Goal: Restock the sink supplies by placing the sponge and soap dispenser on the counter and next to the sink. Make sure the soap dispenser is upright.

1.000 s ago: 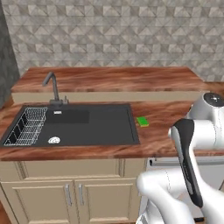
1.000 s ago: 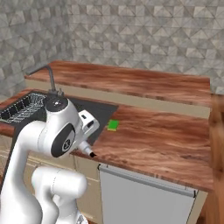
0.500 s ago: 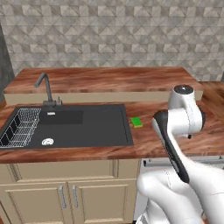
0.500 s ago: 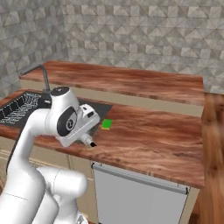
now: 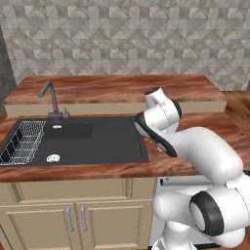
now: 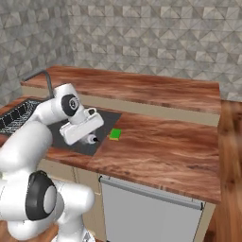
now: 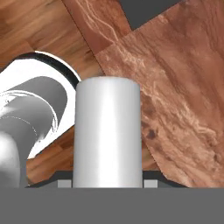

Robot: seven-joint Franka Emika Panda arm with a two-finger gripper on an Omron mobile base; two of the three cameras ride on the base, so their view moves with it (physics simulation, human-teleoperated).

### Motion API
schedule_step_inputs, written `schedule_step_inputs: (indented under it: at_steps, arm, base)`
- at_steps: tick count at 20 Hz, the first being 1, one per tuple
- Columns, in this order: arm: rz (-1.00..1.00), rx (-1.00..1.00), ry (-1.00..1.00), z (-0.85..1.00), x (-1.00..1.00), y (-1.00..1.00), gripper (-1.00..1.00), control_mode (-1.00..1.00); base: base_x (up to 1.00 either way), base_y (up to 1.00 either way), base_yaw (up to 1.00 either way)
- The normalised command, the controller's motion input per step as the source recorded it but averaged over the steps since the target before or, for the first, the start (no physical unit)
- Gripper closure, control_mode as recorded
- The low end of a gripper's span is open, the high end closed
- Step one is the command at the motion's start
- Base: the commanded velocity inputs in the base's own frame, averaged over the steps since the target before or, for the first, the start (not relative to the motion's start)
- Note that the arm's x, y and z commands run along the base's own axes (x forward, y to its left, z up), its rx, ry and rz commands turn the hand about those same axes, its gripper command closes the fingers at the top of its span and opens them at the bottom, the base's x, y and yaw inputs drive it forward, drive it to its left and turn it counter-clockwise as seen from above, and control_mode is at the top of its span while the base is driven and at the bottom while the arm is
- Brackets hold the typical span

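White arm folds low over the counter [image 6: 160,146] at the sink's [image 5: 97,141] right edge. The gripper [image 6: 93,139] hangs at the basin's near-right corner, clamped on a pale grey cylinder [image 7: 108,131] — prob. the soap dispenser. Green sponge [image 6: 115,134] lies flat on the counter just beside the sink rim, near the gripper. Faucet [image 5: 50,97] and wire rack [image 5: 22,144] sit at the sink's left.

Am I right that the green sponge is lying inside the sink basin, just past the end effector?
Not quite. The right base view shows the green sponge lying on the counter, right beside the sink rim, just past the end effector.
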Motion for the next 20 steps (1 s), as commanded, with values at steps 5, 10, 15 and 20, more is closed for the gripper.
schedule_step_inputs:
  at_steps: [5,10,15,20]
  arm:
    - [0.00,-0.17,0.12,-0.59,0.38,0.00,1.00,-1.00]
    - [0.00,-0.14,0.15,-0.55,0.25,0.00,1.00,-1.00]
    - [0.00,-0.15,0.17,-0.09,0.25,-0.05,1.00,-1.00]
    - [-0.01,-0.17,0.21,-0.18,0.27,-0.02,1.00,-1.00]
  base:
    - [0.00,0.00,0.00]
    - [0.00,0.00,0.00]
    - [0.00,0.00,0.00]
    - [0.00,0.00,0.00]
